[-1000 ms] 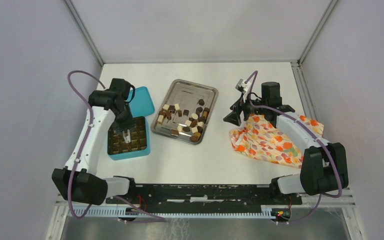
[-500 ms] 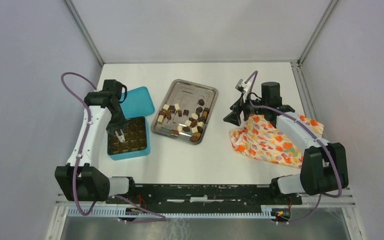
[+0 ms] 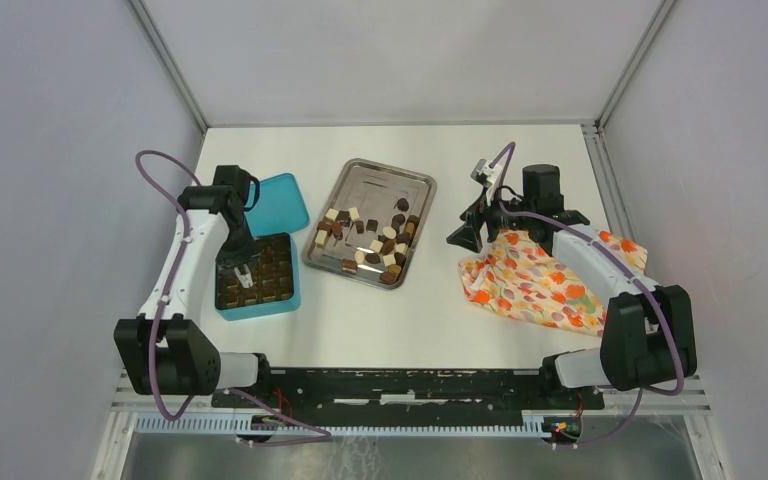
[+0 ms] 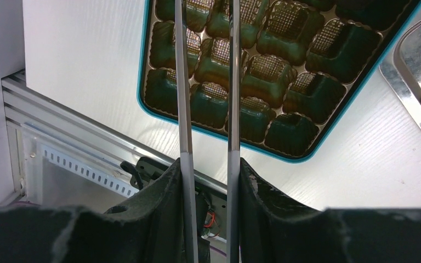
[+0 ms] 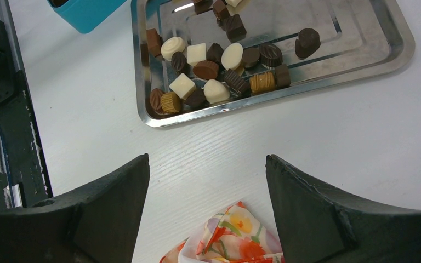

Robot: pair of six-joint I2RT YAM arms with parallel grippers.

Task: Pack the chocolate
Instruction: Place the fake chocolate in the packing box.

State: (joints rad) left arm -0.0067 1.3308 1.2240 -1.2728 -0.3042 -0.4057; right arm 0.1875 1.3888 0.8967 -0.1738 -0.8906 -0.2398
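Chocolate [image 3: 370, 245]: a loose heap of dark, mid-brown and white pieces at the near end of the tray [image 3: 380, 168], in the middle of the counter [image 3: 410, 320].
Chocolate, right wrist view [image 5: 214, 71]: cubes, rounds and ridged pieces crowded along the tray's [image 5: 362, 33] near rim, with one dark piece off on its own.
Left hand [image 3: 244, 274]: pointing down over the box [image 3: 260, 305], above the cells on its left side.
Left hand's state: the fingers [image 4: 182, 109] stand a narrow gap apart. Their tips run off the top of the wrist view, so I cannot tell whether they pinch anything.
Chocolate from left hand: off to its right, well apart, past the box wall and a strip of bare counter.
Box [image 4: 285, 71]: teal, with dark moulded cells. The ones under the fingers look empty, though the glare makes that unsure.
Lid [image 3: 282, 200]: teal, touching the box's far edge.
Right hand [image 3: 470, 232]: over the counter at the far corner of the cloth [image 3: 540, 285].
Right hand's state [image 5: 205, 164]: spread wide, nothing between the fingers.
Chocolate from right hand: to its left and near. In the wrist view it sits straight ahead across bare counter.
Cloth [image 5: 230, 241]: orange floral, its edge just below the spread fingers.
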